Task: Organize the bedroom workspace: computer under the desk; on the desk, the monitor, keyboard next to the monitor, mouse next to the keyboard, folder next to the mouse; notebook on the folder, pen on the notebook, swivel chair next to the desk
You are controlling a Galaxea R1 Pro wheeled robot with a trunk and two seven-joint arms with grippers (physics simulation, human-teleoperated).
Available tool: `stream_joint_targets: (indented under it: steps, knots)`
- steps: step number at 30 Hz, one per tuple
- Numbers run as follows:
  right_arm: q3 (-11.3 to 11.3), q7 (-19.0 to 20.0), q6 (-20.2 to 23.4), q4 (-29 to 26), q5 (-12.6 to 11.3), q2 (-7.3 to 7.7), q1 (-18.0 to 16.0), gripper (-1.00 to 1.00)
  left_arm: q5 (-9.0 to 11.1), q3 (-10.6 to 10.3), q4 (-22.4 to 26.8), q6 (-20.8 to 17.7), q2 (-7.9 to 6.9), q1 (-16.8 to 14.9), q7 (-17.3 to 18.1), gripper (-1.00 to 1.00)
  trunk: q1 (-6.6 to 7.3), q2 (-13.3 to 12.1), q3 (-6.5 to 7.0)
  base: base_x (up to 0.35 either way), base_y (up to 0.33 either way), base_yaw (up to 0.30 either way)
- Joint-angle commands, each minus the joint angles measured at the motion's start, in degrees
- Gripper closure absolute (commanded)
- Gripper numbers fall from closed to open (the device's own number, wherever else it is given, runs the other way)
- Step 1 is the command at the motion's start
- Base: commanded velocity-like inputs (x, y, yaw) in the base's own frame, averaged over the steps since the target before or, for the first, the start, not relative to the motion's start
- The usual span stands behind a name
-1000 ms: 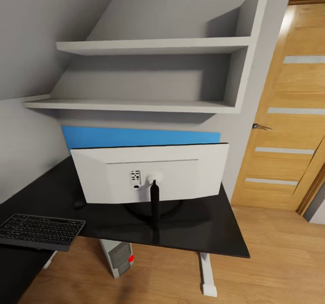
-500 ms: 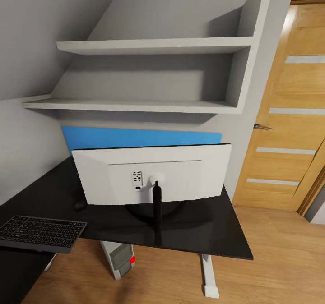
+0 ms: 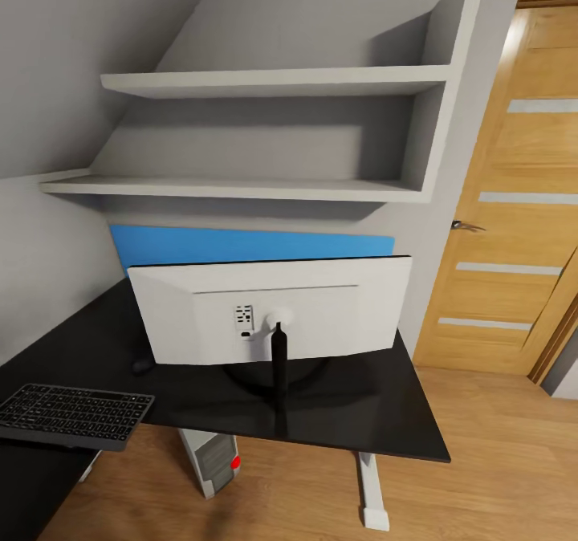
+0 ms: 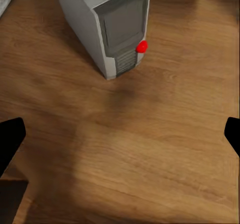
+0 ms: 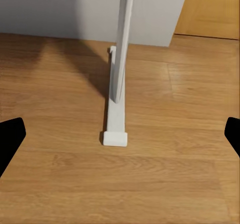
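I count one monitor (image 3: 269,308), one keyboard (image 3: 72,415), one mouse (image 3: 142,365), one computer (image 3: 210,459) and two wall shelves (image 3: 265,82) above one tabletop (image 3: 361,412).

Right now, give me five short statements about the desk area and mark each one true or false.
1. The monitor stands on the desk with its white back toward the head camera. True.
2. The computer sits on top of the desk. False: it stands on the wooden floor under the desk.
3. The keyboard lies on the desk, to the monitor's left in the head view. True.
4. The left gripper is shut on the computer. False: its fingertips are wide apart, holding nothing.
5. The door beside the desk is white. False: it is light wood with pale strips.
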State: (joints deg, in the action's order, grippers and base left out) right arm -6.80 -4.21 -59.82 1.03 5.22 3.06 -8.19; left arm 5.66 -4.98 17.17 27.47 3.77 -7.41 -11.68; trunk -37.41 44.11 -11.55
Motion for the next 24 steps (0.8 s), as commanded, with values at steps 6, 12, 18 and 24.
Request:
stream_joint_targets:
  steps: [6, 12, 18, 24]
  knots:
    - [-0.2, -0.5, -0.2, 0.1, 0.6, 0.01, -0.1, -1.0, -1.6, -2.0, 7.6, 1.1, -0.13, 0.0, -0.3, -1.0, -0.01, 0.1, -0.08, 0.0, 0.0, 0.0]
    - [-0.2, -0.5, -0.2, 0.1, 0.6, 0.01, -0.1, -1.0, -2.4, -2.4, 20.7, -3.2, -0.5, 2.1, -0.3, -1.0, -0.01, 0.1, -0.08, 0.0, 0.0, 0.0]
    - [-0.2, -0.5, -0.1, 0.1, 0.6, 0.01, -0.1, -1.0, -2.2, -2.4, 43.2, -21.0, -2.62, 9.4, -0.3, -1.0, -0.01, 0.1, -0.08, 0.0, 0.0, 0.0]
    - [-0.2, -0.5, -0.1, 0.1, 0.6, 0.03, -0.1, -1.0, -1.9, -2.4, 56.5, -30.7, -3.46, 12.8, -0.3, -1.0, -0.01, 0.1, -0.08, 0.0, 0.0, 0.0]
